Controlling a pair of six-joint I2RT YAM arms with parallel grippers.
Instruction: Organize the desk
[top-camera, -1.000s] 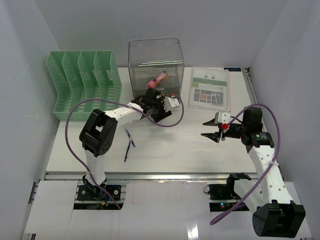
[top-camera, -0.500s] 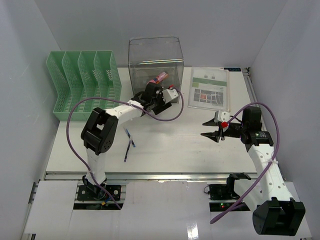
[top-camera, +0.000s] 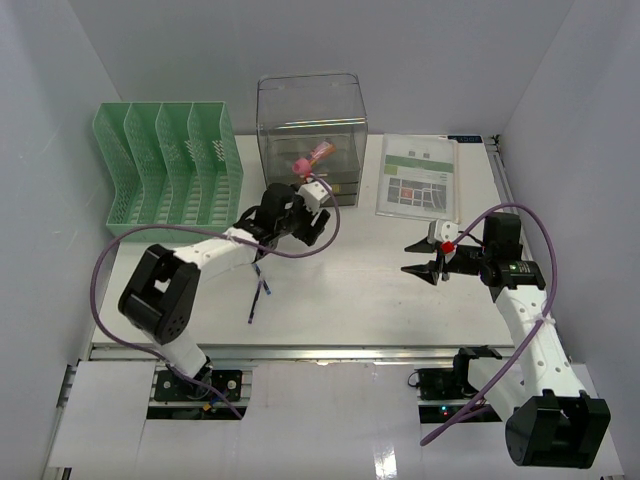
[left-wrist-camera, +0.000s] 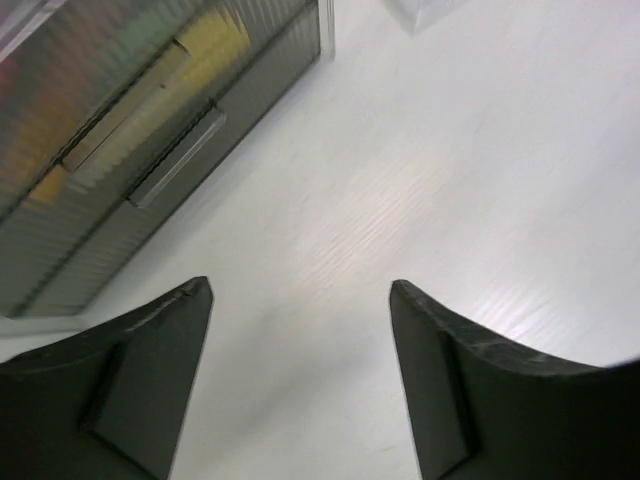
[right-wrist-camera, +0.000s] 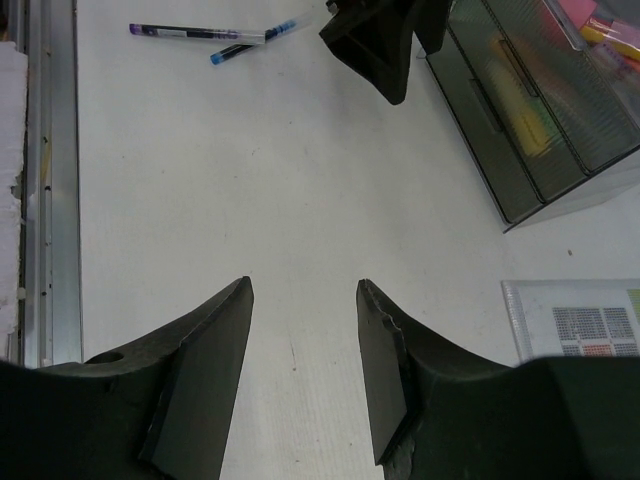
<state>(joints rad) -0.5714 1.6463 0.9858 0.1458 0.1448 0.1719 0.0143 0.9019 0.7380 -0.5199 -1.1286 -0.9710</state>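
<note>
The desk (top-camera: 340, 295) fills the centre of the top view, with its silver rail along the lower edge. The left gripper (top-camera: 305, 225) sits just below the clear drawer unit (top-camera: 310, 120) at upper centre. Its jaws stand apart, with only bare tabletop between them. The right gripper (top-camera: 418, 258) hovers right of centre, jaws apart and empty. Two pens (top-camera: 258, 288) lie crossed at lower left of centre. A green file rack (top-camera: 168, 170) stands at upper left. A printed sheet (top-camera: 420, 178) lies at upper right.
</note>
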